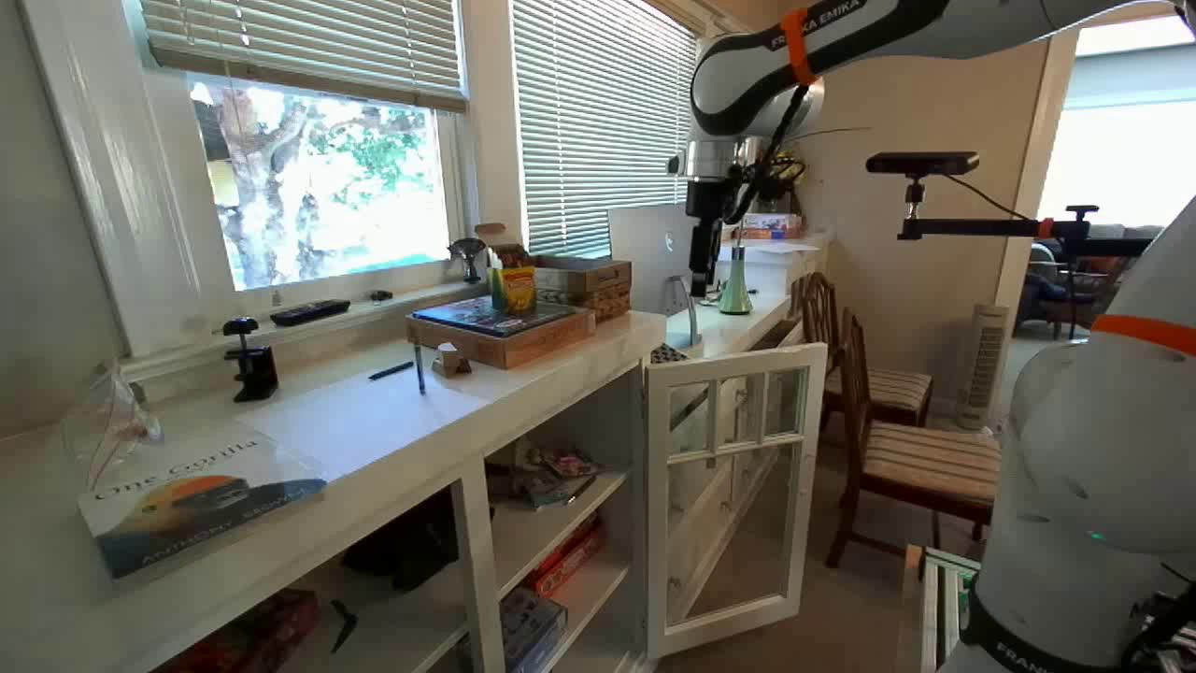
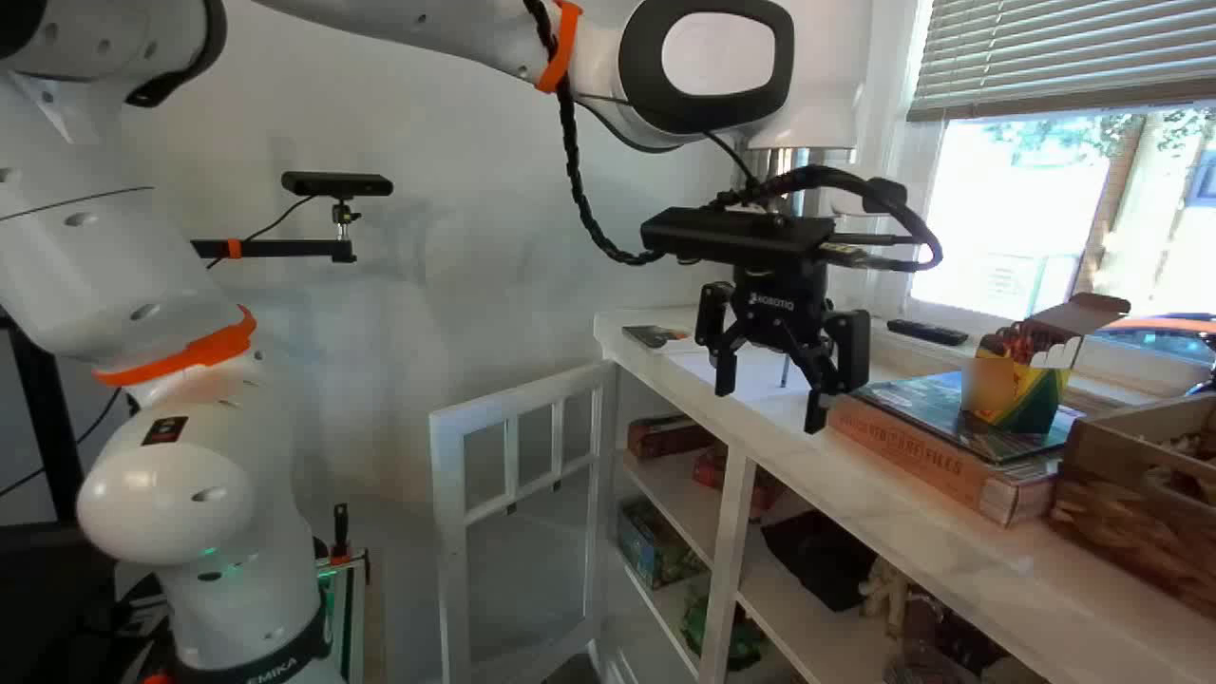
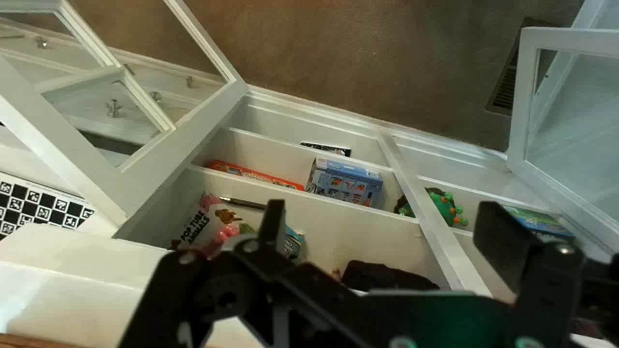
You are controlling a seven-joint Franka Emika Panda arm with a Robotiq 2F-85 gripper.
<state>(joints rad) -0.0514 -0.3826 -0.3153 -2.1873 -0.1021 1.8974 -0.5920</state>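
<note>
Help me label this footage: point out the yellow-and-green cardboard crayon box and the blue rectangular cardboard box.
Yellow-and-green cardboard crayon box (image 1: pixel 515 292), in an exterior view: on its front face.
Blue rectangular cardboard box (image 3: pixel 344 184), in the wrist view: on its printed side.

Bright daylight comes through a window (image 1: pixel 322 187) with its blind (image 1: pixel 308 42) partly raised and a tree (image 1: pixel 252 168) outside; beside it, another blind (image 1: pixel 598 131) hangs lower. Beneath runs a white cabinet (image 1: pixel 478 542) with shelves (image 3: pixel 358 227) and an open glass door (image 1: pixel 658 542). Wooden chairs (image 1: pixel 925 463) with striped seats (image 1: pixel 892 385) stand near a beige wall (image 1: pixel 934 103). A dark vent (image 3: pixel 504 89) sits in the brown floor (image 3: pixel 377 63).
</note>
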